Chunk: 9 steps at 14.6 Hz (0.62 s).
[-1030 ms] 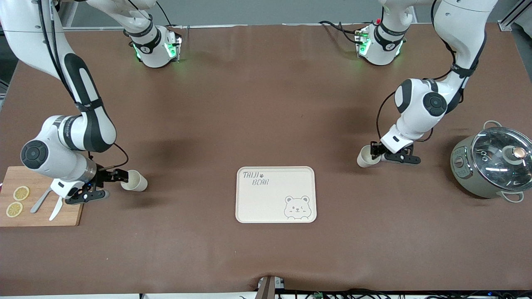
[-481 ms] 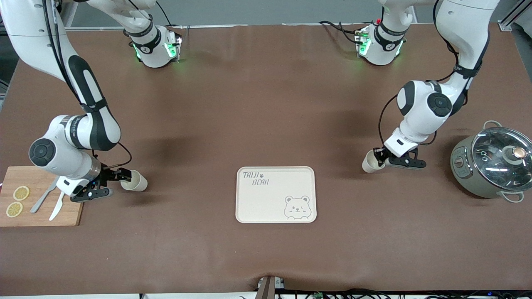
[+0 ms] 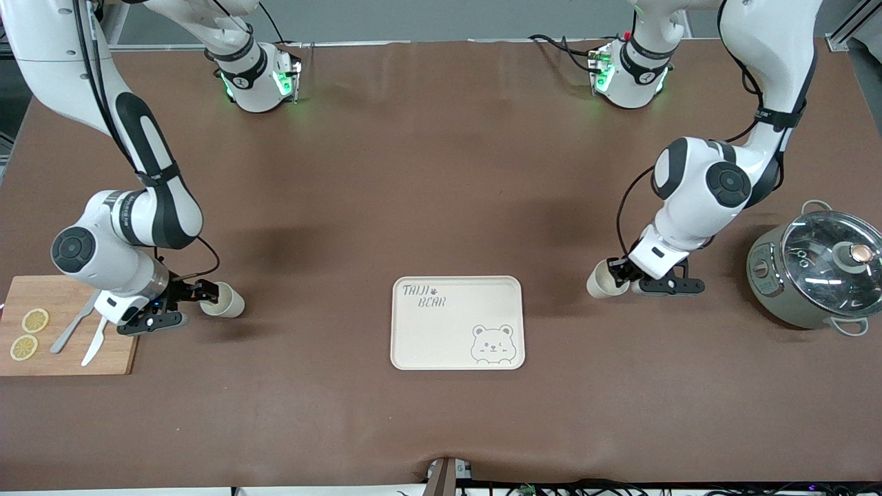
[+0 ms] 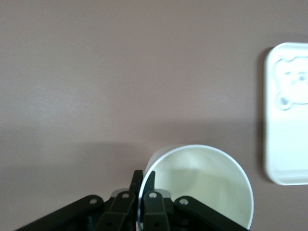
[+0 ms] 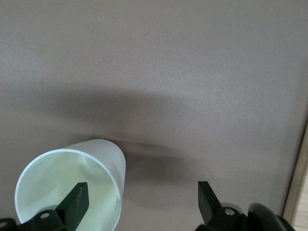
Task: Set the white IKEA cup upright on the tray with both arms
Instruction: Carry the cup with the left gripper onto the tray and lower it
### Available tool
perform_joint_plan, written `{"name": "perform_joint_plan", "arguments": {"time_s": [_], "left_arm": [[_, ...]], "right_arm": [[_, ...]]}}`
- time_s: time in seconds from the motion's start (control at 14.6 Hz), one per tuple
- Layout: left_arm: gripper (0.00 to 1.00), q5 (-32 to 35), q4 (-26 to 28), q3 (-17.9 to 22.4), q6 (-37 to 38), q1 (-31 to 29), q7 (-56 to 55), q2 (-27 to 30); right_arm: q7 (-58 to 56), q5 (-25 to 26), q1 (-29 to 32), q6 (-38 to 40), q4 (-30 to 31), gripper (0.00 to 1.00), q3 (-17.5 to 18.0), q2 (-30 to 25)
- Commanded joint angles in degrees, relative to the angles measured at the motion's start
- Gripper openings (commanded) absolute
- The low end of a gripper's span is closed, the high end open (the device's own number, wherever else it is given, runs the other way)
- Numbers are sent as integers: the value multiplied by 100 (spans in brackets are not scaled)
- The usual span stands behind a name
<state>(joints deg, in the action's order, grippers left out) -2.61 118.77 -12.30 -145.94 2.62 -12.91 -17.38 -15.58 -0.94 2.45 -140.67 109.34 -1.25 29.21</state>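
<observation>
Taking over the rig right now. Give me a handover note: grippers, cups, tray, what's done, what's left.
Left gripper: shut on the rim of a white cup, tilted, beside the tray toward the left arm's end of the table.
Right gripper: open, one finger inside the second white cup, which stands upright toward the right arm's end.
Done: one cup gripped, the other approached.
Left: close the right gripper, carry both cups to the tray, set them upright and release. No cup is on the tray yet.
</observation>
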Motion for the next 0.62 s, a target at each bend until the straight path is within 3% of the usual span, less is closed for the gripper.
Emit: {"name": "perform_joint_plan", "arguments": {"time_s": [0.0,0.55], "left_arm": [[0,49,-485,0,469,185,-483,-55],[0,419,-1548,0,1226,1178,-2197,-537]], "right_arm": [[-94,-38,-43,-233,139,100,-7,-11],[-94,-38,-51,-541,324,100,-7,-11]]}}
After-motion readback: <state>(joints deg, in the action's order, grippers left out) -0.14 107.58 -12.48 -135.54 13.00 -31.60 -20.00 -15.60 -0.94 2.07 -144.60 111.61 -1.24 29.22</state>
